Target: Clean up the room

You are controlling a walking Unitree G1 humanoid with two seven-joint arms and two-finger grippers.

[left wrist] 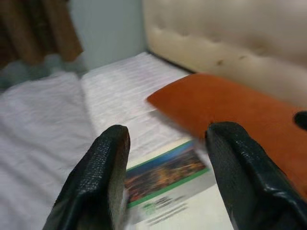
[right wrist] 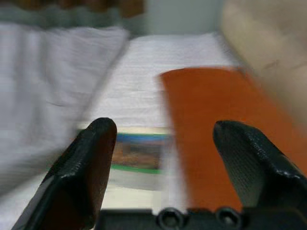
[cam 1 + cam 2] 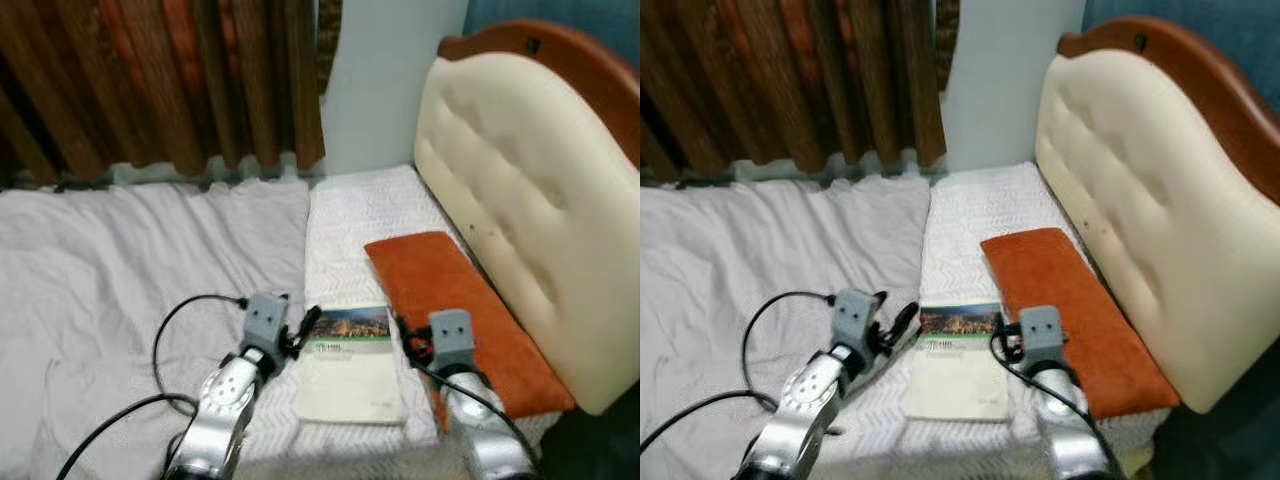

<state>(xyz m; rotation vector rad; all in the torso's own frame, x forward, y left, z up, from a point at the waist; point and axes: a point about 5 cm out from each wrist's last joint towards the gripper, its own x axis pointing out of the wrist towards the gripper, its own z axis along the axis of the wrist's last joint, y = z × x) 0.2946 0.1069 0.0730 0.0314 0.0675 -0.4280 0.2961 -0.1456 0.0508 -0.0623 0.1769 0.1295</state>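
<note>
A booklet [image 3: 350, 362] with a photo strip across its top lies flat on the white bed [image 3: 120, 260], its right edge just beside an orange cushion [image 3: 460, 310] that runs along the cream headboard [image 3: 520, 190]. To the booklet's left the wrinkled sheet stretches wide toward the brown curtain [image 3: 160, 80]. The left gripper [image 1: 168, 177] hovers at the booklet's left edge, fingers spread wide, holding nothing. The right gripper [image 2: 163, 167] hangs over the seam between booklet and cushion, fingers equally wide apart and empty. Black cables [image 3: 165, 350] loop across the sheet beside the left arm.
</note>
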